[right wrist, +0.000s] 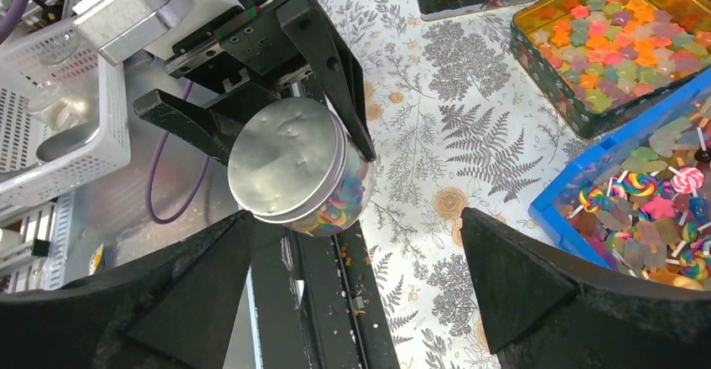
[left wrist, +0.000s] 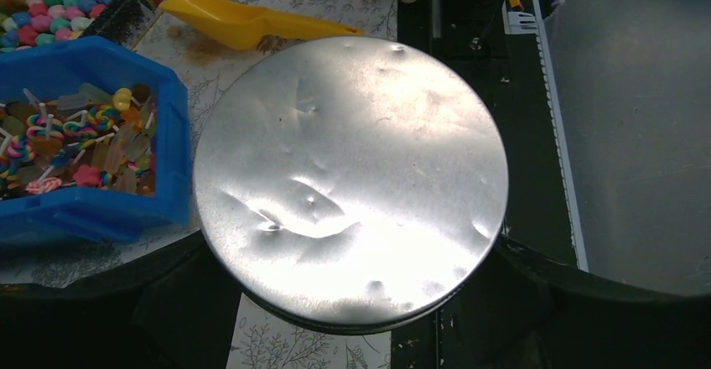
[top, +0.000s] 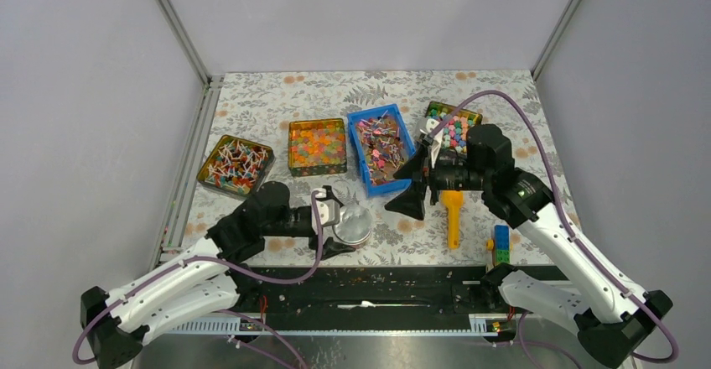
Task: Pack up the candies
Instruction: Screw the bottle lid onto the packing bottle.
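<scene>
The left tool [top: 334, 222] is clamped on a clear jar [right wrist: 289, 163] with a dented silver lid, close to the counter's near edge, some coloured sweets showing inside. The right tool [top: 411, 186] hovers with jaws spread wide and holding nothing, just beside the blue bin [top: 354, 147] mid-counter, where the candies [top: 381, 147] lie.

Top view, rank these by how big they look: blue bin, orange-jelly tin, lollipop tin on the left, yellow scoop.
1. blue bin, clearly the largest.
2. orange-jelly tin and lollipop tin: they look about alike, so I won't rank them.
3. yellow scoop, the smallest.
</scene>
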